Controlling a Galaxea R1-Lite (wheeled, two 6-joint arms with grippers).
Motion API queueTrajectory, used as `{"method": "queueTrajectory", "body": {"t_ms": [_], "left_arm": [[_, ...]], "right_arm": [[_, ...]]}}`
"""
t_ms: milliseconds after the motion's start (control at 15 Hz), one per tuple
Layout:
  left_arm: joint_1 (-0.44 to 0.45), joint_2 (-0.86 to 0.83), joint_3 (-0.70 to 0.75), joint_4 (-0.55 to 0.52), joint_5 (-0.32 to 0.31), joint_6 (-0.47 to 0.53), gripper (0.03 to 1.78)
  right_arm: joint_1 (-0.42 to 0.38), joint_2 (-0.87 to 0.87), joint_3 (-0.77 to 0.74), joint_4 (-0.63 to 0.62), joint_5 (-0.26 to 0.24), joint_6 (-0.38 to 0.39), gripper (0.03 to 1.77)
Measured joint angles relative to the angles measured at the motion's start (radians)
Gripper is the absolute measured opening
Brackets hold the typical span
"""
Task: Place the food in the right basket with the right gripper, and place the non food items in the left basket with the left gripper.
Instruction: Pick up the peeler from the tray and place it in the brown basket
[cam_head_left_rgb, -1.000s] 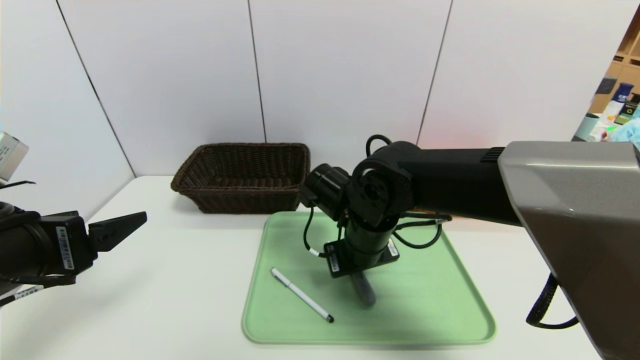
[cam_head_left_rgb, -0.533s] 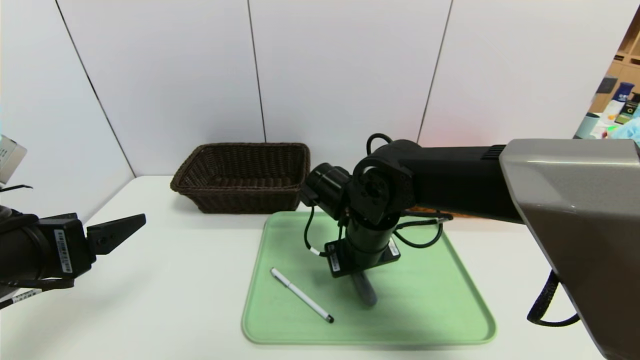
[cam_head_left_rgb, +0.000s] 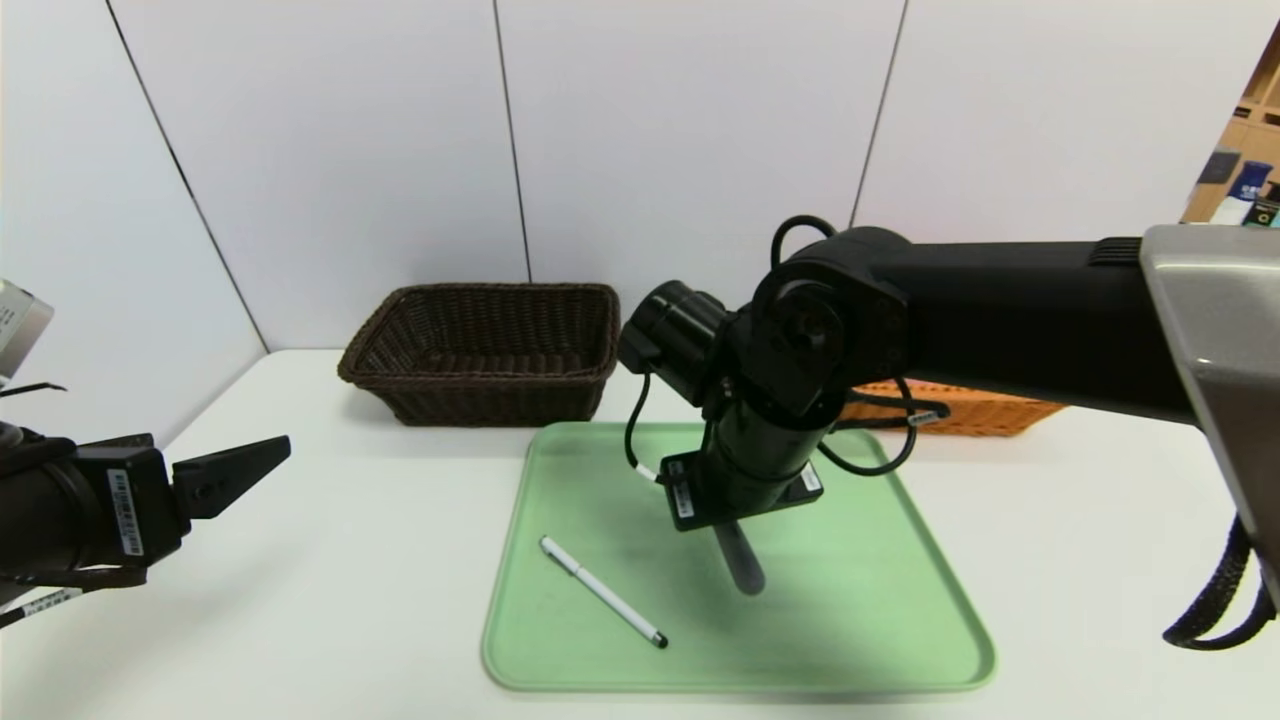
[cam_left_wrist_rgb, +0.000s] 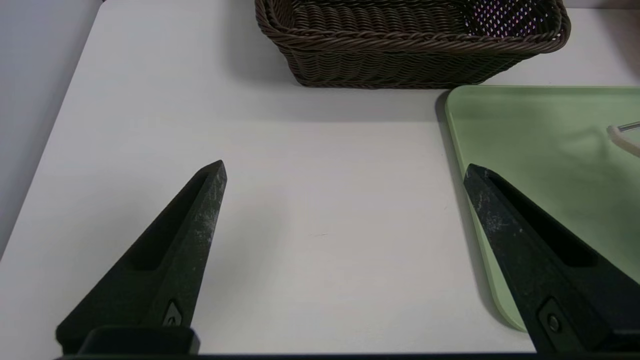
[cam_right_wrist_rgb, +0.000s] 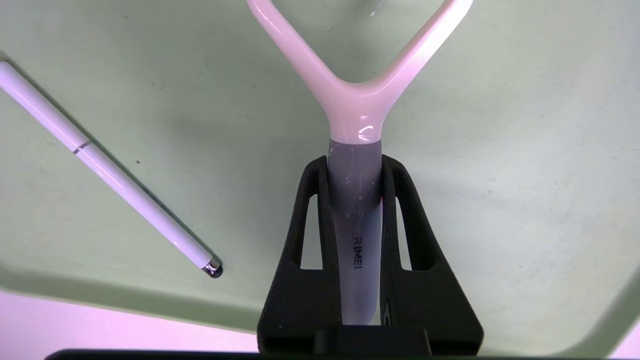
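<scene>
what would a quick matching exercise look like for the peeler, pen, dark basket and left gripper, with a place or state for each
Things:
1. peeler
2. pen
3. dark basket
4. left gripper

Places or states:
A. open, above the bare table beside the tray
B. lying loose on the green tray
C. clamped by its grey handle in the right gripper
D. on the table behind the tray's far left corner

Pairs: 1-C, 2-B, 3-D, 4-A

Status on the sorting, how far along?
Done: nothing shows in the dark brown woven basket. In hand: right claw shut on the grey-handled white Y-shaped peeler. To do: slim white pen lies on the light green tray; left claw open, idle at far left.
</scene>
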Motion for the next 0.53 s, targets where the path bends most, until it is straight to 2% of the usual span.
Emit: {"method": "queueTrajectory", "body": {"t_ms": [400, 533], "left_arm": [[0.0, -0.004, 0.013, 0.0, -0.001, 0.002, 1.69], [0.0, -0.003, 0.014, -0.001, -0.002, 0.003, 1.69]], "right_arm": [[0.009, -0.136, -0.003, -0.023, -0.016, -0.008, 0.24], [0.02, -0.188, -0.003, -0.107, -0.019, -0.025, 0.24]]}}
